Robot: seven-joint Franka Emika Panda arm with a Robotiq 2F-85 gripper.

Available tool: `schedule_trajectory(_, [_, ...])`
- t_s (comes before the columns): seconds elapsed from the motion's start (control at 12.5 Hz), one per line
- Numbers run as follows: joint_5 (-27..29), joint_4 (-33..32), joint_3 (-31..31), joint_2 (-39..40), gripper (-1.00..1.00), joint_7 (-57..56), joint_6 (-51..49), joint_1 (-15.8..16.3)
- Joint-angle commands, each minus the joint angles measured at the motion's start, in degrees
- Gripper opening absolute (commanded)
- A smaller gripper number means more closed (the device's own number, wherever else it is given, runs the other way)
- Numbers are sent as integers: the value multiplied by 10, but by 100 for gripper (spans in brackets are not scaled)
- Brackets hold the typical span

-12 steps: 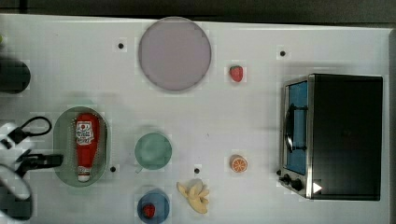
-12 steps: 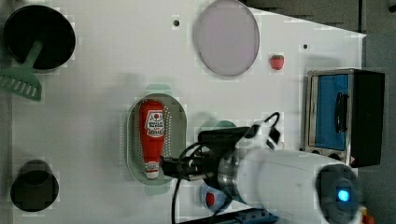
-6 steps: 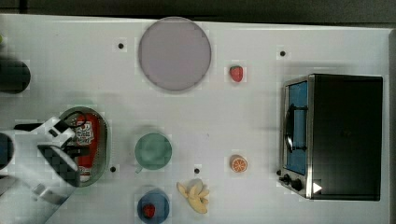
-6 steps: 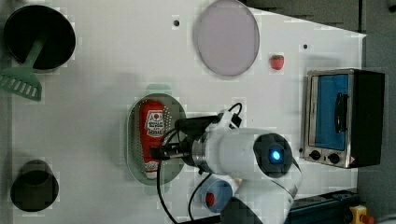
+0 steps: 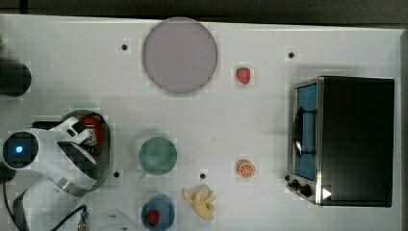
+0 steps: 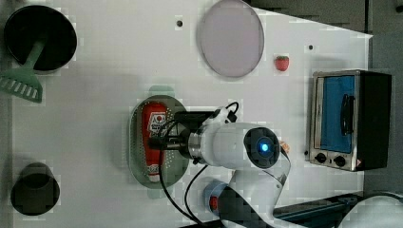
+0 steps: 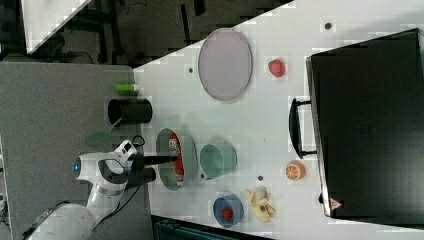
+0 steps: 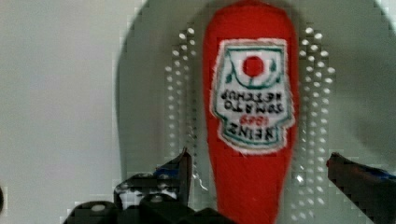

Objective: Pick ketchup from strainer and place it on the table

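Our black two-fingered gripper (image 8: 257, 172) hangs spread, one finger on either side of the slim red ketchup squeeze bottle (image 8: 252, 116), not touching it; we see it lying flat in the pale green perforated plastic strainer (image 6: 135, 142) on the white table (image 5: 250, 125).

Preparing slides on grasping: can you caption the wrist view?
Open gripper straddling the ketchup lying in the strainer, fingers either side, not yet closed.

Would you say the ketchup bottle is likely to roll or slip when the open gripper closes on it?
The ketchup looks rounded and smooth, so it may roll slightly in the strainer. The gripper straddles its tapering part, so it might slip. It is probably light.
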Motion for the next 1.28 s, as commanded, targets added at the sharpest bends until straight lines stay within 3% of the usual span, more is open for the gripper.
schedule_trajectory(0.08, [-49, 4, -10, 37, 100, 72, 40, 14])
schedule_trajectory(0.32, [-75, 11, -29, 61, 100, 73, 66, 27])
schedule_trajectory(0.4, [-76, 13, -35, 63, 91, 74, 65, 32])
schedule_trajectory(0.64, [-76, 14, -43, 63, 18, 74, 65, 43])
schedule_trajectory(0.72, [-76, 14, -42, 61, 13, 74, 65, 43])
schedule_trajectory(1.04, [-63, -2, -17, -5, 13, 74, 33, 21])
schedule_trajectory(1.28, [29, -1, 20, -82, 13, 69, -14, -10])
